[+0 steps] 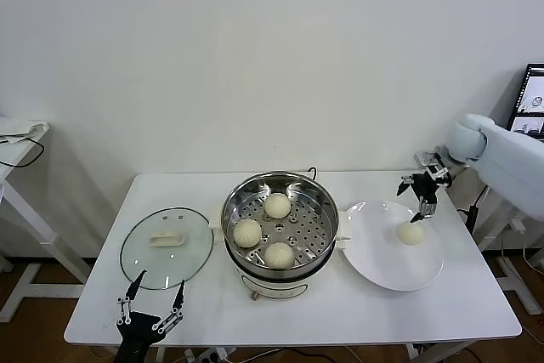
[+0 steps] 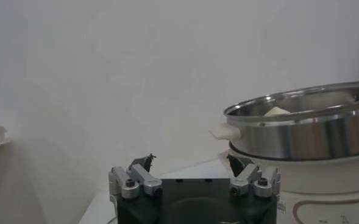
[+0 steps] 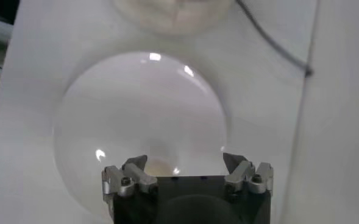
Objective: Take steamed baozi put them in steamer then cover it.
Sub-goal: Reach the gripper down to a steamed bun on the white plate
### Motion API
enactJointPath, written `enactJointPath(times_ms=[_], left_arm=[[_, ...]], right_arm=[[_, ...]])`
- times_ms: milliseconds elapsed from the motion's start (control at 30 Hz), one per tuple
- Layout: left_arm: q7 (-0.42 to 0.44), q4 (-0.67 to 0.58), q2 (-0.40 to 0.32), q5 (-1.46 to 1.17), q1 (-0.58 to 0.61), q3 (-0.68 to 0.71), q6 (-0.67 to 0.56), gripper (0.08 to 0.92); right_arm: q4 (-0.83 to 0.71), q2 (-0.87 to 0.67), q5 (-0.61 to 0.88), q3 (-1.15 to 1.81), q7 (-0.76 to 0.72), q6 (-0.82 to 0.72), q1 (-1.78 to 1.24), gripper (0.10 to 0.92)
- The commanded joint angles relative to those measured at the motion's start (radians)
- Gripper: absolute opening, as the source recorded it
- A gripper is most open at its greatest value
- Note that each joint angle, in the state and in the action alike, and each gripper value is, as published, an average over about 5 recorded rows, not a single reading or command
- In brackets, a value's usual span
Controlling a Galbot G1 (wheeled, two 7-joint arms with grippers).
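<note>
Across the white tabletop [image 1: 102, 312], largest first: steamer [image 1: 280, 274] at centre, set slightly toward the near edge, perforated tray showing. Three steamed baozi [image 1: 277, 205] on that tray, spaced apart, none stacked. White plate [image 1: 374, 265] just beside the steamer toward the right edge, carrying the fourth bun [image 1: 410, 233] on its far-right part. Cover [image 1: 140, 265] lying flat toward the left edge, handle up, just beside the steamer and not on it.

Right end effector [image 1: 421, 201] poised over the far rim of the plate, fingers spread wide, nothing pinched. Last bun directly below and a touch nearer than the fingertips; right wrist view shows it between the open fingers, close under the right end effector [image 3: 184, 163]. Bun round, so no long axis to align. Right arm clearly the nearer one; judged next move a short drop and close.

Left end effector [image 1: 154, 292] at the near-left edge of the tabletop, just short of the cover, fingers spread, empty, idle.

Judged progress: three of four loaded; lid not yet on.
</note>
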Motion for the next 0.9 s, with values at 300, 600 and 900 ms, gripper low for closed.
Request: enactJointPath(times_ms=[300, 600, 900], left_arm=[[0.001, 0.006, -0.001, 0.002, 0.011, -0.006, -0.013, 0.823], [0.001, 0.010, -0.003, 0.002, 0.010, -0.005, -0.014, 0.823], [0.001, 0.011, -0.003, 0.002, 0.008, -0.003, -0.014, 0.823]], right_arm=[[-0.242, 0.118, -0.039, 0.120, 0.051, -0.032, -0.199, 0.823], [-0.257, 0.118, -0.065, 0.127, 0.059, -0.030, -0.209, 0.823], [-0.264, 0.119, -0.078, 0.141, 0.080, -0.030, -0.221, 0.796]])
